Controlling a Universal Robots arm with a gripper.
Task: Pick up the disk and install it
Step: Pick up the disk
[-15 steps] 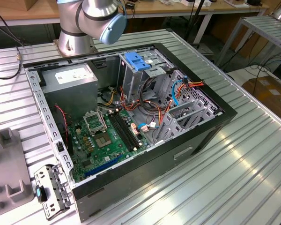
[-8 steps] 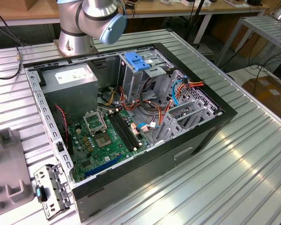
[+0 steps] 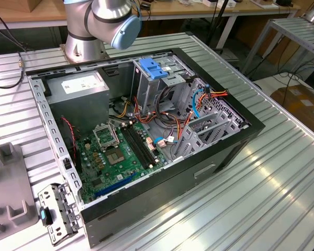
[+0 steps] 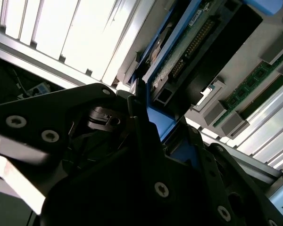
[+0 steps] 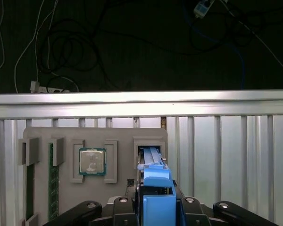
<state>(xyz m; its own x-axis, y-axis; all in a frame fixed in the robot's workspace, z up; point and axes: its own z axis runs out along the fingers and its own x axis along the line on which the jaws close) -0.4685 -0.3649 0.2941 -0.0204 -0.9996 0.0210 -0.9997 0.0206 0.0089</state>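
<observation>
While disk [image 5: 153,165] stands on edge in tray [image 5: 118,136] slot, one slot over from CPU [image 5: 92,161], hand [image 5: 156,207] sits directly above, clamped on blue rails at disk's upper end, by look of it. Long axis upright, rising from tray straight into hand. Lower end in slot.

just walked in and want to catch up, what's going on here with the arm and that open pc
The arm's gripper is down at the grey parts tray that lies beside the open computer case. It looks closed on the blue carrier of the disk. The disk stands on edge with its far end at its slot in the tray, near a processor and a memory stick. It has not yet been installed in the case.
</observation>
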